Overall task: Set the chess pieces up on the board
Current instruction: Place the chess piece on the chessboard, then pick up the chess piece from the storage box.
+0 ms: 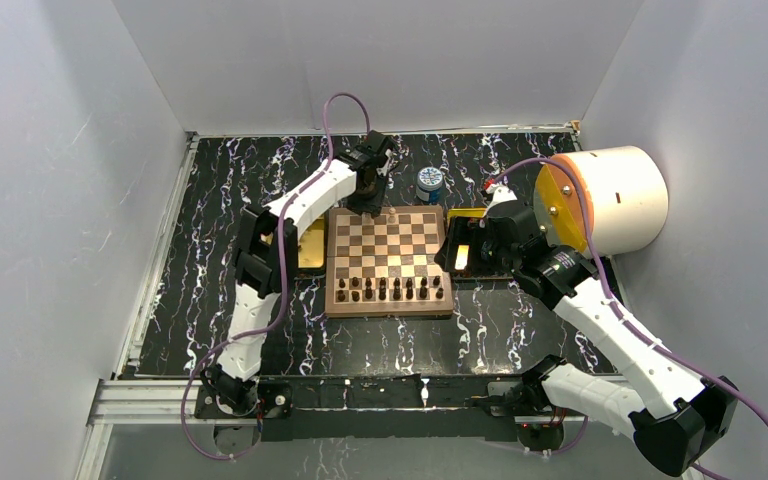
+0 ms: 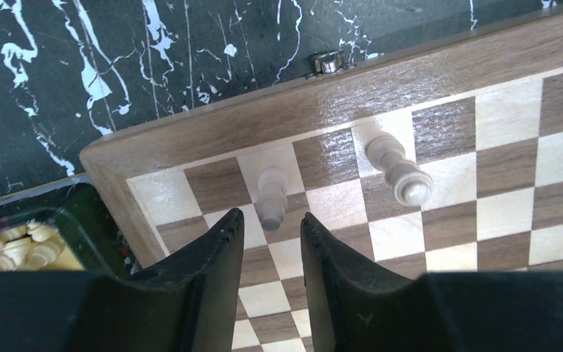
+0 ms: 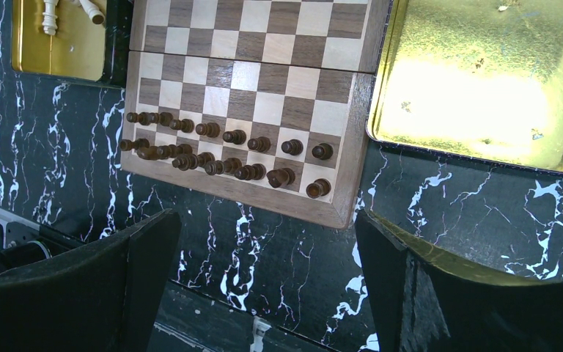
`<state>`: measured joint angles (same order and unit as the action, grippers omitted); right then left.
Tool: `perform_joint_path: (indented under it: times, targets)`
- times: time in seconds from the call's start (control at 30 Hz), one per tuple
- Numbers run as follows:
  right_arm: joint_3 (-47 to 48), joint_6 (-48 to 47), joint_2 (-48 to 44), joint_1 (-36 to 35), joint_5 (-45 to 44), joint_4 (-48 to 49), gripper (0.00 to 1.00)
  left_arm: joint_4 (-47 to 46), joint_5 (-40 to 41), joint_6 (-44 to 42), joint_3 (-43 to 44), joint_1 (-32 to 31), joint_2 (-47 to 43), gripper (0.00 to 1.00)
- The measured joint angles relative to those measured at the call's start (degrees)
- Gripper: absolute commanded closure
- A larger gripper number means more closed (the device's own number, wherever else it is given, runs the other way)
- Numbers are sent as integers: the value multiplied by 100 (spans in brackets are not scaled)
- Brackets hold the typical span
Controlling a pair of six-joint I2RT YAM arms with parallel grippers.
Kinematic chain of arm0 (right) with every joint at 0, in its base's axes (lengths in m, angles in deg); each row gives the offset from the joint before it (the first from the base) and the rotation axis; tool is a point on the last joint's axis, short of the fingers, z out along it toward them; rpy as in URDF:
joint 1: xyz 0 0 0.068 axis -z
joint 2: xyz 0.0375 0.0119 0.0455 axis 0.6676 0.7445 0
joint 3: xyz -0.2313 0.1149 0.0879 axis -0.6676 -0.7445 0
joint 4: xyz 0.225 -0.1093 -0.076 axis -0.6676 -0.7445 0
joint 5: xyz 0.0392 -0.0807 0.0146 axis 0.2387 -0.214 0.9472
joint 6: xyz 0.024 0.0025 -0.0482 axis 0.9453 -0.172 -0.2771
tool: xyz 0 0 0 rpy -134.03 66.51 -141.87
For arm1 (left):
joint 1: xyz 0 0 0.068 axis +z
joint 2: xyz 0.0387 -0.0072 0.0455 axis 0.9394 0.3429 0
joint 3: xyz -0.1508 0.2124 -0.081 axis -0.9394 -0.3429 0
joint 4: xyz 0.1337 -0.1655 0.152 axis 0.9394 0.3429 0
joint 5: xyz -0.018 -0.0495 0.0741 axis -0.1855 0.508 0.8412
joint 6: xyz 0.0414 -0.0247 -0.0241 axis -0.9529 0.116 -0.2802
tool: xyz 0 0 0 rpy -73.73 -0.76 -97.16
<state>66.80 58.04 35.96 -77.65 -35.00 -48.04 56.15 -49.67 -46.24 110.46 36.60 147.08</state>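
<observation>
Two pale cream turned chess pieces [image 2: 272, 196]

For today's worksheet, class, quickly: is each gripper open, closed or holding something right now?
Left gripper: open, holding nothing; a cream piece stands just beyond its fingertips.
Right gripper: wide open, holding nothing.

Bright even light; strong glare on gold tray [image 3: 484, 88]; sheen on board [image 2: 322, 110]; foreground blurred.

You've got a board [image 2: 264, 121] checkered light tan and dark brown inside a reddish-brown border, pale cream chess pieces [image 2: 271, 198], dark brown pieces [image 3: 234, 136], a shiny gold tray [image 3: 484, 95], your black tabletop [image 1: 230, 190] veined white, a blue-and-white jar [image 1: 429, 183], a white drum [image 1: 625, 190] faced orange.
</observation>
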Motion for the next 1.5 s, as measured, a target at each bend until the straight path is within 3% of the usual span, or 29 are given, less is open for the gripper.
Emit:
perform_joint_path:
  times: [0.2, 0.47, 0.73, 0.87, 1.03, 1.5]
  targets:
    - [0, 0, 0, 0, 2, -7, 1, -94, 90, 83, -411, 0, -667, 69]
    - [0, 2, -9, 0, 26, -9, 1, -520, 595, 267, -1676, 114, -2470, 71]
    - [0, 4, -22, 0, 66, -37, 1, -1099, 872, 463, -3257, 1023, -3646, 70]
    - [0, 9, -35, 0, 74, -48, 1, -1239, 907, 459, -3827, 1587, -3674, 77]
    - [0, 11, -35, 0, 111, -50, 1, -1388, 837, 444, -4179, 2052, -3582, 75]
    - [105, 17, -105, 0, 85, -63, 1, -1875, 754, 372, -4505, 2194, -2811, 74]
